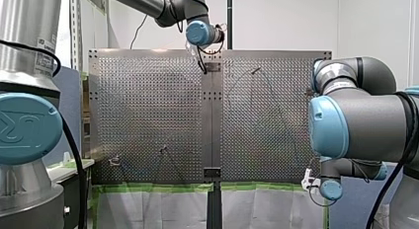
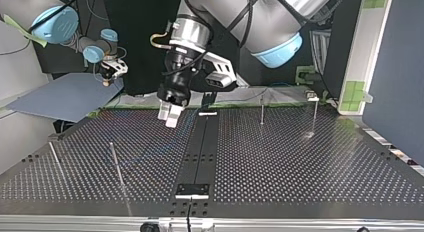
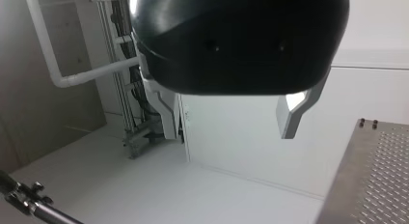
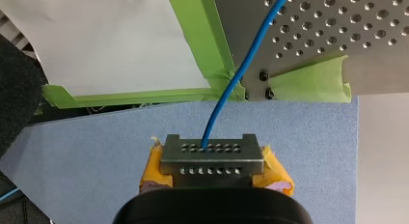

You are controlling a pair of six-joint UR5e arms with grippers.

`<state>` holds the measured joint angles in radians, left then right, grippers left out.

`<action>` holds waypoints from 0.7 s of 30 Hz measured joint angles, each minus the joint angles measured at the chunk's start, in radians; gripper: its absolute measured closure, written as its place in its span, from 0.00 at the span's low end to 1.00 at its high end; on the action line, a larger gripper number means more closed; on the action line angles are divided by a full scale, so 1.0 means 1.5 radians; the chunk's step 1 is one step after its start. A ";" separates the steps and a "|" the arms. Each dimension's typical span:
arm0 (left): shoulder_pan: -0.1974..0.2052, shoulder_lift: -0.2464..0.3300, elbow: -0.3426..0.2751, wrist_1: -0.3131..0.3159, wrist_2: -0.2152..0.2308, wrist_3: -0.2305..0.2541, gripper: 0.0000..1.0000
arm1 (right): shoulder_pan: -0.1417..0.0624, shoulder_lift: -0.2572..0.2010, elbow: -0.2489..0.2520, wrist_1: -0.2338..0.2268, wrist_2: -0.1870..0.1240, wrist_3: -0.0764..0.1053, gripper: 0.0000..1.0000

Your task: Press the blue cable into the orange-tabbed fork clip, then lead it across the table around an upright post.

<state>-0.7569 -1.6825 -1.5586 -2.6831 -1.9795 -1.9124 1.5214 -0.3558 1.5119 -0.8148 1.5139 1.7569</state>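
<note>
The yellow-padded right claw (image 4: 212, 154) was clamped shut on the thin blue cable (image 4: 230, 84). The cable ran from the claw, over a taped edge, onto the perforated metal worktop (image 4: 347, 40). The left claw (image 3: 230, 125) gaped wide, holding nothing. A hard pull might have snagged the cable on that edge or dragged it through the pads.

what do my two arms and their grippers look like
Both are silver-grey tubes with light blue joint caps, my left arm and my right arm alike, with black cables running along them. My left gripper has a rounded black housing and pale metal jaws. My right gripper has grey metal jaws drilled with rows of holes, yellow-orange pads and a black body.
</note>
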 joint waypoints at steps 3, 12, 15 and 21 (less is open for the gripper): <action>0.001 -0.015 -0.020 0.020 -0.001 0.000 0.00 | 0.000 0.000 0.000 0.000 -0.002 0.000 1.00; 0.001 -0.065 -0.085 0.085 -0.004 -0.003 0.00 | 0.001 0.000 0.000 0.000 -0.009 -0.001 1.00; 0.001 -0.067 -0.103 0.103 -0.015 0.000 0.00 | 0.001 0.000 0.000 0.000 -0.009 -0.001 1.00; 0.003 -0.068 -0.141 0.135 -0.041 -0.001 0.00 | 0.002 0.000 0.000 0.000 -0.009 -0.001 1.00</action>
<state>-0.7531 -1.7842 -1.7700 -2.4801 -2.0417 -1.9144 1.5238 -0.3553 1.5119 -0.8147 1.5004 1.7555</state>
